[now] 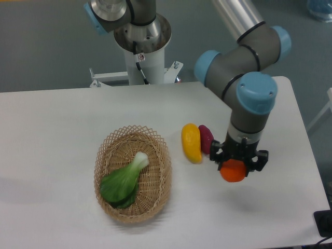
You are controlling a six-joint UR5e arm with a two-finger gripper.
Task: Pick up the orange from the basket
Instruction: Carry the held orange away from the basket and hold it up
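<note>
Tool (238, 165) clamped on orange (233, 170), hanging over desk (52, 124) well right of basket (133, 174) (only leafy green (123, 181) in there), so pickup looked done.

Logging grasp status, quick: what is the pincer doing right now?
Pincer: closed on the orange, held to the right of the basket, outside it.

Bright orange fruit (233, 171); tan lattice-woven basket (155, 199); white table (52, 129).
</note>
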